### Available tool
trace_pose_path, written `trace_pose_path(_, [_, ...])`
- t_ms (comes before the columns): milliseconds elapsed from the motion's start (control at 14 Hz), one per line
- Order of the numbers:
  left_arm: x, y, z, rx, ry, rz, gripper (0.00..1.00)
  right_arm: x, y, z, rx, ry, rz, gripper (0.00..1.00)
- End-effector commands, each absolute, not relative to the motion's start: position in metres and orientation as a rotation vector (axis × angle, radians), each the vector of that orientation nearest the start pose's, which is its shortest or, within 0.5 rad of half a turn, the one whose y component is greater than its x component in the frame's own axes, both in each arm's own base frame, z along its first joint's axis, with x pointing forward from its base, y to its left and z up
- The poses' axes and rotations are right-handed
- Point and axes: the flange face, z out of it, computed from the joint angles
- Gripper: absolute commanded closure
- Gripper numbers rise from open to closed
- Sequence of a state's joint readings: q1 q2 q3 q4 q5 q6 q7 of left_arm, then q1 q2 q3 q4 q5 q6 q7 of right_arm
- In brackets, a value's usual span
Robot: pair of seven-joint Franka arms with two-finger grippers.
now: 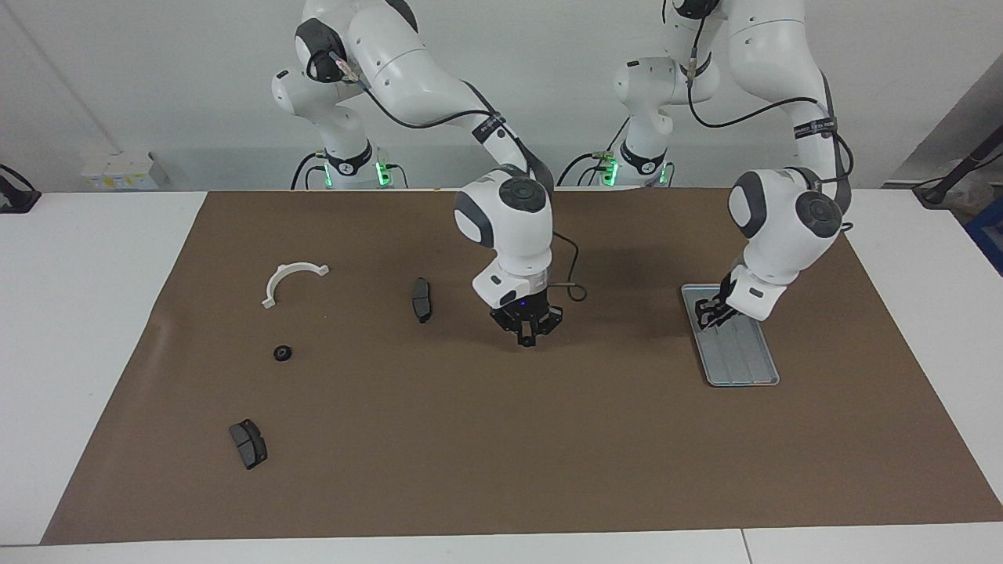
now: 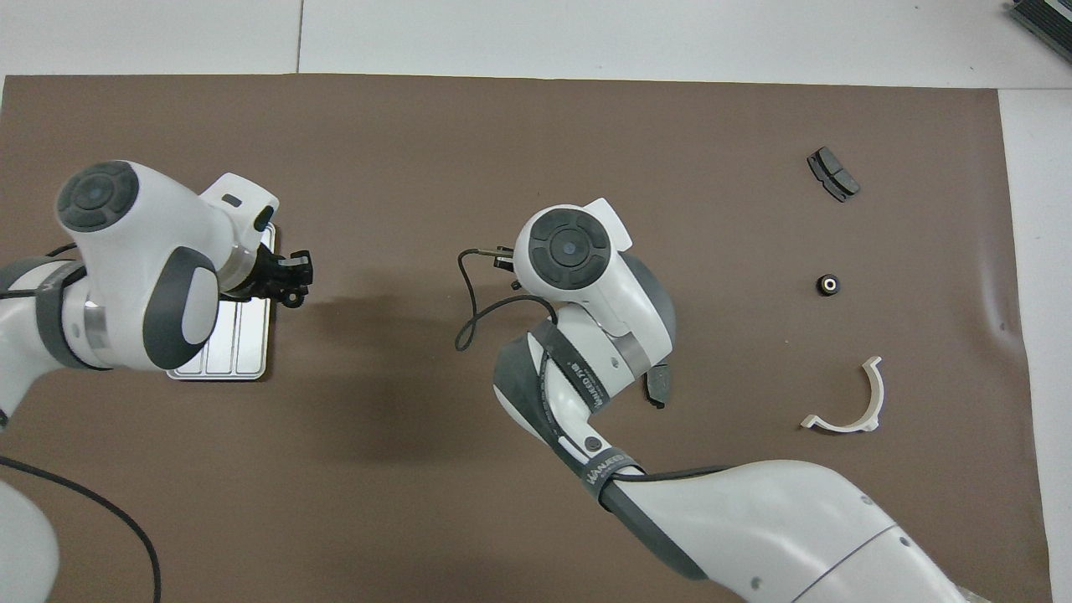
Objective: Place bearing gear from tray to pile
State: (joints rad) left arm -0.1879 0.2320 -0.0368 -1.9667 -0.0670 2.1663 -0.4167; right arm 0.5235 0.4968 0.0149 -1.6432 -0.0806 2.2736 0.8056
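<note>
Now our left claw [image 1: 711, 313] hangs over the tray [image 1: 748, 368], our right claw [image 1: 526, 327] mid-counter; we cannot tell either's fingers. Bearing gear [image 1: 283, 353] sits in the pile.

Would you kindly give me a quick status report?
Left gripper over tray. Right gripper over mat, mid-table. Bearing gear already among pile. Nothing obstructing.

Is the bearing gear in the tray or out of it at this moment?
Out. The bearing gear lies on the brown mat among the pile's parts, between the white bracket and a brake pad; the tray shows only bare ridges.
</note>
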Motion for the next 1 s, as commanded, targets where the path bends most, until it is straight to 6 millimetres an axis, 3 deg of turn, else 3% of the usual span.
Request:
trace_pose_path(0, [0.566,-0.216,0.366,-3.168,-0.466,0.052,0.90,0.577,0.273,0.346,-3.133,0.236,-0.173,1.00])
trace_pose_path(215, [0.538,-0.301,0.359,-3.212,-0.444,-0.017,0.76,0.598,0.210,0.344,-3.146,0.149,-0.160,1.00])
trace_pose_path(358, [0.527,-0.336,0.342,-3.244,-0.432,-0.063,0.70,0.612,0.161,0.338,-3.154,0.100,-0.165,1.00])
trace_pose_path(502, [0.523,-0.345,0.339,-3.258,-0.420,-0.077,0.55,0.624,0.125,0.336,-3.156,0.068,-0.188,1.00])
trace_pose_path(645, [0.522,-0.347,0.341,-3.259,-0.417,-0.077,0.08,0.633,0.101,0.328,-3.153,0.061,-0.215,1.00])
trace_pose_path(717, [0.523,-0.347,0.342,-3.256,-0.413,-0.069,0.00,0.638,0.092,0.322,-3.141,0.066,-0.231,1.00])
trace_pose_path(788, [0.526,-0.341,0.344,-3.255,-0.413,-0.075,0.00,0.644,0.088,0.321,-3.123,0.062,-0.274,1.00])
trace_pose_path(932, [0.544,-0.316,0.374,-3.255,-0.473,-0.125,0.00,0.661,0.076,0.317,-3.113,0.085,-0.301,1.00])
